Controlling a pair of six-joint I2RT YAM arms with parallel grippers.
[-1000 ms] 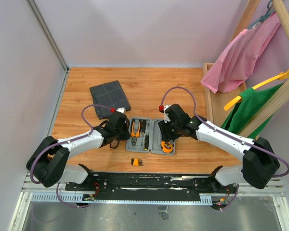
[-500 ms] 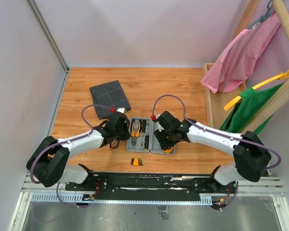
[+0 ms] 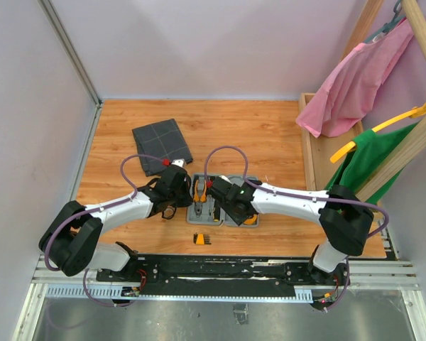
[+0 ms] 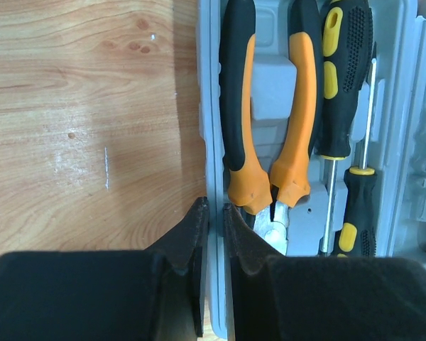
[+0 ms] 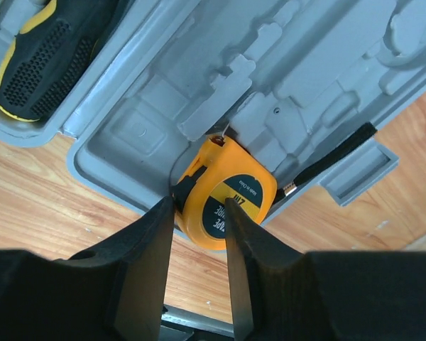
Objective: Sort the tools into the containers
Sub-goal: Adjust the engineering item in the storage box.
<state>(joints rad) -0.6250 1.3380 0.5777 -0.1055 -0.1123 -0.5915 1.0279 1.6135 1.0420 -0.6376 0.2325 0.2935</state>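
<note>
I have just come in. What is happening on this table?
Two robot arms are sorting tools. The left claw is clamped on the left rim of the open grey case, where pliers and two screwdrivers lie. The right claw hangs, jaws apart, over the orange tape measure at a corner of the case's other half. A bit holder lies on the table before the case; a folded dark cloth lies farther back.

Wooden table (image 3: 270, 128), lilac walls (image 3: 199, 42) (clothes rack (image 3: 420, 32))
</note>
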